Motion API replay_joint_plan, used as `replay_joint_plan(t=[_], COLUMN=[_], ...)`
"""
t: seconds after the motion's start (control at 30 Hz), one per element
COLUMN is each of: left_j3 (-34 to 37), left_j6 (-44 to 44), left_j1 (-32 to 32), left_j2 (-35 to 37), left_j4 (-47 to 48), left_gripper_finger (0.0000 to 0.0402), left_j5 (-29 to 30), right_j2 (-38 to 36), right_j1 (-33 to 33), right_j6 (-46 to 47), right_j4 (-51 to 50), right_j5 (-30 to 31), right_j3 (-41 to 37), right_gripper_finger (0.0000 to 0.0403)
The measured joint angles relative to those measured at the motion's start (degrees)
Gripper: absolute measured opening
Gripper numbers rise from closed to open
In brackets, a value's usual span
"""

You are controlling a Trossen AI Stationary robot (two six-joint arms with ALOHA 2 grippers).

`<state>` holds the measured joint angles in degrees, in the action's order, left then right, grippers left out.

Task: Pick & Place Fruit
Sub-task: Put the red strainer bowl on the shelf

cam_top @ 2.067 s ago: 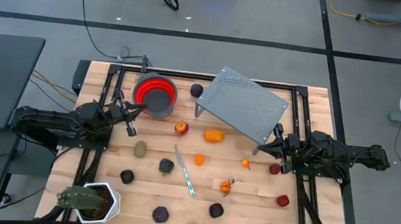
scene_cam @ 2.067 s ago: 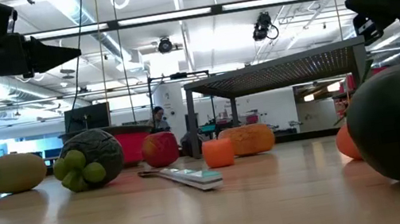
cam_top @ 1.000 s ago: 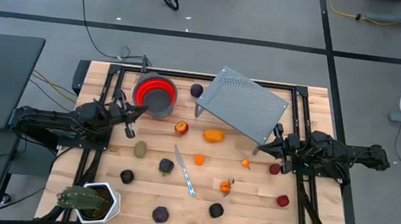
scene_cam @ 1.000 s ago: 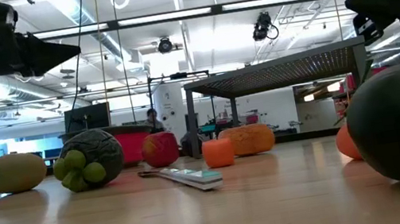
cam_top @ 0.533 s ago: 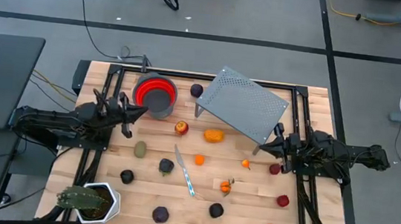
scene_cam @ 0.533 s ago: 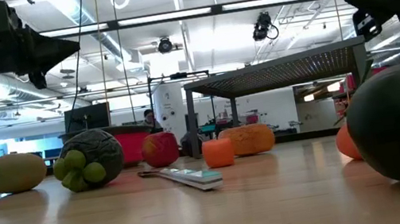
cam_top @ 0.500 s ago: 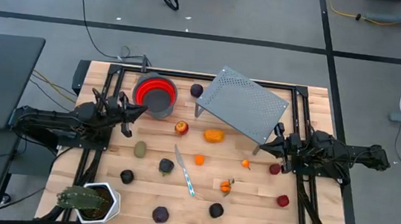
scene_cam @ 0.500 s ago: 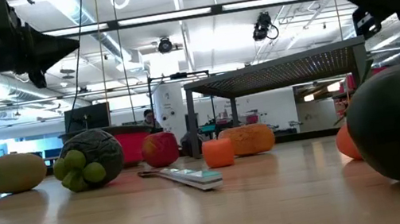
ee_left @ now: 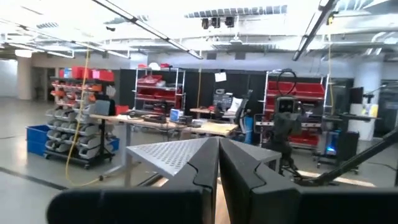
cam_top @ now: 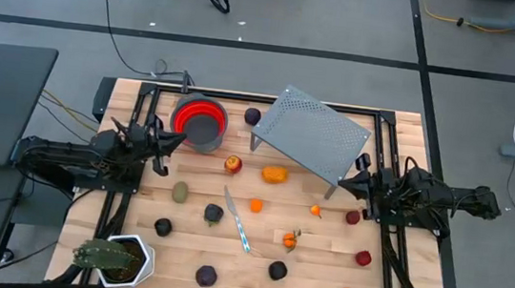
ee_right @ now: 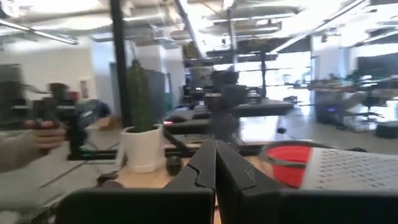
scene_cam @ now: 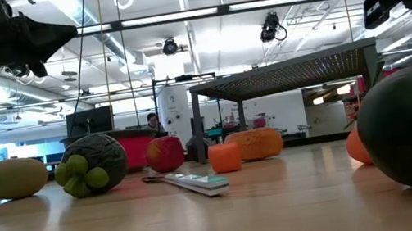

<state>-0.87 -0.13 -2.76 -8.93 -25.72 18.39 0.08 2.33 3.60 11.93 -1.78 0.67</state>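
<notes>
Lying loose: fruit [cam_top: 274,175] scattered over the table [cam_top: 403,131], none held.
Left gripper [cam_top: 163,149]: fingers pressed together, empty, raised beside the red bowl [cam_top: 199,121].
Right gripper [cam_top: 348,184]: fingers together, empty, raised by the perforated grey rack [cam_top: 313,134].

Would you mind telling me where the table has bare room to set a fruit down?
Bare wood lies between the plant and the bowl, along the left edge, and right of the rack. The middle is crowded: knife, apple and other fruit sit close.
</notes>
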Motion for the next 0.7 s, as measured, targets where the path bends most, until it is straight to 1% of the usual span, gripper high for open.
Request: replay_joint_plan(t=[0.1, 0.13, 0.2, 0.27, 0.37, 0.43, 0.47, 0.57, 0.7], left_j3=[-1.87, -2.82, -5.46, -9.45, -18.12, -24.97, -28.26, -37.68, -48.31], left_j6=[0.05, 0.19, 1.08, 2.59, 1.93, -1.65, -3.29, -5.25, -6.77], left_j1=[0.02, 0.06, 0.14, 0.15, 0.15, 0.13, 0.13, 0.13, 0.14], left_j2=[-2.55, -3.86, -7.61, -12.46, -20.75, -27.03, -30.21, -39.18, -48.55], left_j4=[2.59, 3.20, 5.25, 10.22, 22.52, 34.28, 40.18, 54.06, 68.43], left_gripper_finger=[0.0023, 0.0023, 0.0023, 0.0023, 0.0023, 0.0022, 0.0022, 0.0022, 0.0024], left_j5=[0.80, 1.31, 1.54, 2.44, 5.37, 8.39, 8.81, 7.03, 2.73], right_j2=[0.00, 0.00, 0.00, 0.02, 0.18, 0.20, 0.22, 0.24, 0.26], right_j1=[-0.05, -0.06, -0.05, -0.05, -0.05, -0.05, -0.05, -0.05, -0.05], right_j6=[-2.12, -2.63, -3.71, -4.91, -7.20, -8.63, -8.87, -9.03, -9.03], right_j4=[0.41, 0.43, 0.41, 0.70, 1.34, 1.57, 1.61, 1.51, 0.33], right_j5=[8.00, 9.26, 9.66, 9.68, 9.74, 9.72, 9.72, 9.70, 9.22], right_j3=[0.00, 0.00, 0.00, 0.00, 0.00, 0.00, 0.00, 0.00, 0.00], right_gripper_finger=[0.0000, 0.0000, 0.0001, 0.0002, 0.0008, 0.0011, 0.0012, 0.0014, 0.0015])
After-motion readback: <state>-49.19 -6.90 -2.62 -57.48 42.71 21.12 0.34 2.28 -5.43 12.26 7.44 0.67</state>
